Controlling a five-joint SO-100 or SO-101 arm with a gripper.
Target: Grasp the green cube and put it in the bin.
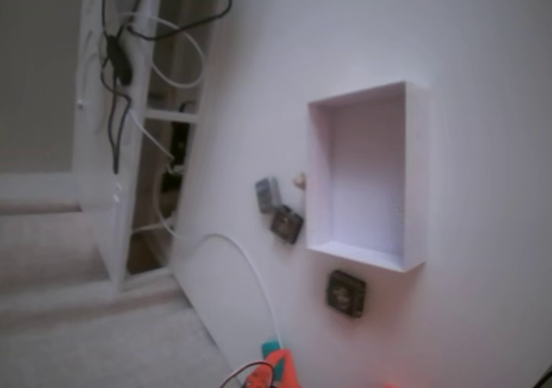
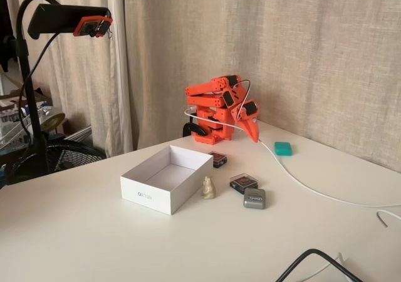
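Observation:
The green cube (image 2: 283, 148) lies on the white table beside a white cable, just right of the arm's base in a fixed view. In the high, tilted fixed view only a sliver of the cube (image 1: 272, 347) shows at the bottom edge. The orange arm is folded over its base. Its gripper (image 2: 253, 133) points down, shut and holding nothing, a short way left of the cube. The bin (image 2: 147, 194), a white shallow box, stands nearer the front with nothing in it; its wall (image 1: 414, 177) also shows from above.
Two dark square blocks (image 2: 218, 159) (image 2: 243, 182), a grey block (image 2: 254, 198) and a small beige figure (image 2: 208, 188) sit beside the bin. A white cable (image 2: 301, 185) crosses the table. A camera stand (image 2: 28, 94) rises at the left.

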